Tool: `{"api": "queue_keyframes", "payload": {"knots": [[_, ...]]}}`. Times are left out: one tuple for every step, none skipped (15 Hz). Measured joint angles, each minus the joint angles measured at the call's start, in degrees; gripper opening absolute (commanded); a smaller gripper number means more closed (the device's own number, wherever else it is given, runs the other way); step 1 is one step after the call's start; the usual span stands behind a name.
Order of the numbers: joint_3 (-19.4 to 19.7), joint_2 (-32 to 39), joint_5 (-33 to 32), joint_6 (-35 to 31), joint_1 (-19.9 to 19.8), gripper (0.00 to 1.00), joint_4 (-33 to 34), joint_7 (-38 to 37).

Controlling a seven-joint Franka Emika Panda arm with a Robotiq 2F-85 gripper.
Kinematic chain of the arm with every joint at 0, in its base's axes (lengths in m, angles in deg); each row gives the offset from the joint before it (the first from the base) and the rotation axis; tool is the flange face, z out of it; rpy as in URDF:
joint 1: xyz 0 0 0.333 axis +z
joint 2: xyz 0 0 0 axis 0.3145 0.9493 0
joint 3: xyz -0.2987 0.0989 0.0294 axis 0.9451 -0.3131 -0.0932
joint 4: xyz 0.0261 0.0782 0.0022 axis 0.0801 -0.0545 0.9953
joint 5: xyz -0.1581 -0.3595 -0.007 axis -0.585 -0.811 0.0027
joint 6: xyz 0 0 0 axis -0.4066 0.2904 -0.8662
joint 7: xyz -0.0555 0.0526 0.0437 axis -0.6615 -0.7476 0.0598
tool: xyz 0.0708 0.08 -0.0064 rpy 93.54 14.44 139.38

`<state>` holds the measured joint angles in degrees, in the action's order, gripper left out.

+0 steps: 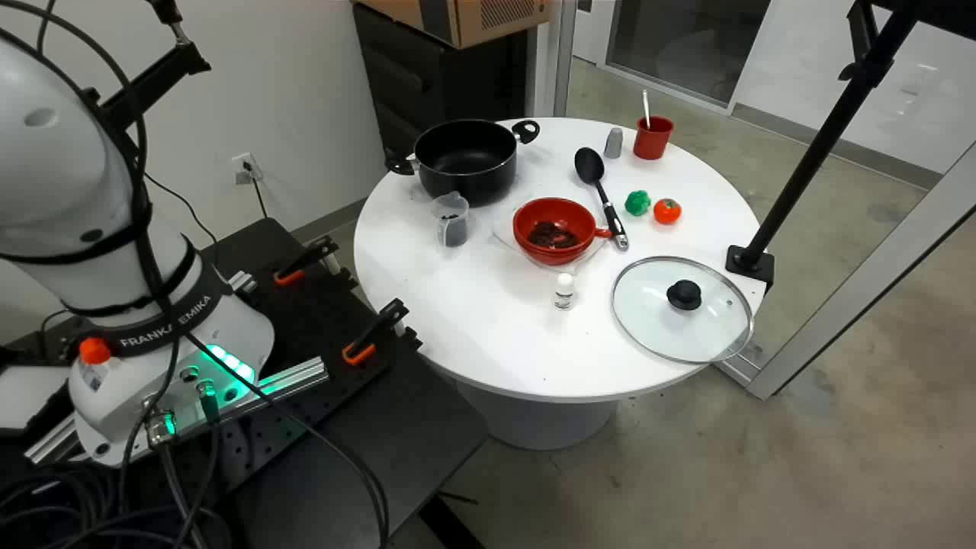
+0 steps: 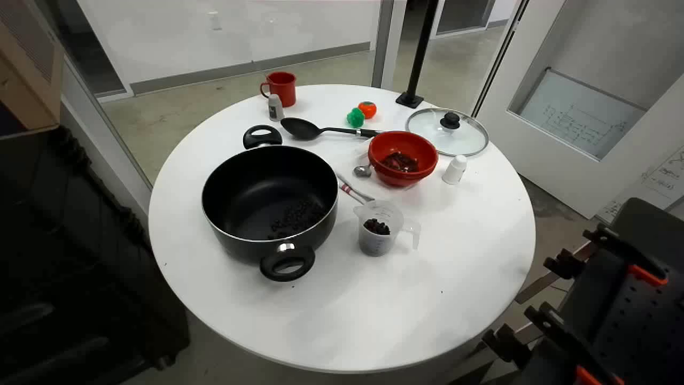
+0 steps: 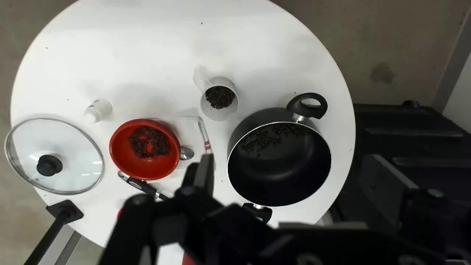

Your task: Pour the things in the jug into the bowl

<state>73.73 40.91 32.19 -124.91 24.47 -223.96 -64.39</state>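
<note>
Jug (image 2: 375,245): upright on the white table (image 2: 331,326), dark bits (image 2: 377,226) inside; in wrist view its handle (image 3: 199,77) points btwn 10 & 11 o'clk.
Bowl (image 3: 147,167): red, nr jug but apart, at its 8 o'clk in wrist view; dark bits in there too (can't tell if same stuff).
Pot (image 3: 285,175): black, just beside jug at 4-5 o'clk, same view; more dark bits inside, toward 11.
Gripper (image 3: 290,165): jaws spread wide; wrist view has pot showing btwn them.
Lid (image 3: 75,154): glass w/ black knob (image 3: 49,165), on table at bowl's 9 o'clk, wrist view.
White bottle (image 3: 98,110): upright, bowl's 10 o'clk, same view.
Serving spoon (image 2: 301,129): black, lying approx 1 o'clk from pot in an exterior view.
Red mug (image 2: 282,90): table's 11 o'clk, nr rim, same exterior view; grey shaker (image 2: 276,109) just beside.
Tomato-like piece (image 2: 367,110): table's 12 o'clk there, next to a green piece (image 2: 355,117).
</note>
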Motion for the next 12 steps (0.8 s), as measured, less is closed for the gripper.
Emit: {"api": "queue_keyframes", "payload": {"knots": [[0.0,0.0,0.0,0.0,0.0,1.0,0.0,0.0],[0.0,0.0,0.0,0.0,0.0,1.0,0.0,0.0],[0.0,0.0,0.0,0.0,0.0,1.0,0.0,0.0],[0.0,0.0,0.0,0.0,0.0,1.0,0.0,0.0],[0.0,0.0,0.0,0.0,0.0,1.0,0.0,0.0],[0.0,0.0,0.0,0.0,0.0,1.0,0.0,0.0],[0.0,0.0,0.0,0.0,0.0,1.0,0.0,0.0],[0.0,0.0,-0.01,0.0,0.0,1.0,0.0,0.0],[-0.03,0.13,-0.38,0.0,0.02,1.0,-0.11,0.27],[-0.16,0.48,-0.98,-0.37,0.02,1.0,-0.54,0.53],[-0.31,1.09,-1.74,-1.4,0.02,1.0,-1.41,1.04],[-0.44,2.1,-2.62,-2.8,0.01,1.0,-2.57,1.81]]}}
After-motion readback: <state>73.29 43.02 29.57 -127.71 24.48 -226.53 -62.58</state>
